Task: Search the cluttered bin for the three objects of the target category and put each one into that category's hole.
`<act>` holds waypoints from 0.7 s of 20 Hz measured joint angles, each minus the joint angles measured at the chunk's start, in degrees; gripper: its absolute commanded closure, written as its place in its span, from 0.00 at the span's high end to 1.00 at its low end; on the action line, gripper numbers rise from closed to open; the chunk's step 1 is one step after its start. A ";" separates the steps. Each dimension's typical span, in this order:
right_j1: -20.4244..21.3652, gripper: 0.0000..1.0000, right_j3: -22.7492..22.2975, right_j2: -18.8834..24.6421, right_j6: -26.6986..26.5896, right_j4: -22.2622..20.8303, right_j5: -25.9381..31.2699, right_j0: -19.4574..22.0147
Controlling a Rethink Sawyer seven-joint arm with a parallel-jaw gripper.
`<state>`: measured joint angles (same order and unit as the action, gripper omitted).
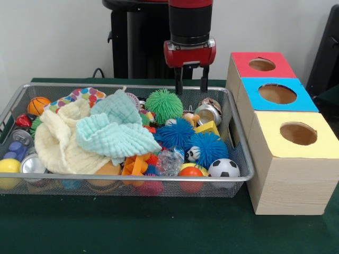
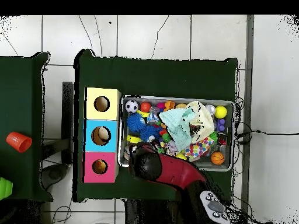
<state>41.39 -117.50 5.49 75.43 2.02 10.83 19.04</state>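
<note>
The gripper [image 1: 191,80] hangs over the far side of the wire bin [image 1: 241,153], its two dark fingers [image 1: 179,82] pointing straight down with a clear gap between them and nothing held. The tips sit just above the bin's far rim, close behind a fuzzy green ball [image 1: 164,105]. In the overhead view the red and black arm [image 2: 169,170] covers the bin's corner nearest the boxes, so the fingers themselves are hidden there.

The bin rests on a dark green surface [image 1: 159,227] and is packed full. A pale yellow cloth [image 1: 58,140] and a light teal cloth [image 1: 114,132] are heaped over its middle, with a cloth printed with coloured dots [image 1: 85,95] behind them. Two spiky blue balls [image 1: 209,147] lie near the boxes' end, along with a soccer ball [image 1: 224,168], a small yellow block [image 1: 207,128] and a shiny metal can [image 1: 206,114]. At the opposite end sit a small basketball [image 1: 38,105], a yellow ball [image 1: 9,166] and another metal can [image 1: 32,164].

Just beside the bin stands a row of three wooden boxes, each with a round hole in its top: a red-topped box [image 1: 262,64], a blue-topped box [image 1: 277,94] and a yellow-topped box [image 1: 296,134]. From overhead, something pale shows inside the blue box's hole [image 2: 102,135].

No readable writing or brand shows on anything.
</note>
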 measured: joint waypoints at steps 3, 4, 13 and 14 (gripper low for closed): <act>-1.12 1.00 0.00 -0.01 0.00 0.01 -1.30 0.01; -2.26 1.00 0.01 -0.10 0.00 0.01 -2.30 0.01; -10.90 1.00 0.17 -1.62 0.00 0.12 -8.56 0.34; -11.95 1.00 0.27 -1.77 0.00 0.16 -9.56 0.46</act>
<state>29.44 -117.23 3.72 75.43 2.18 1.27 19.50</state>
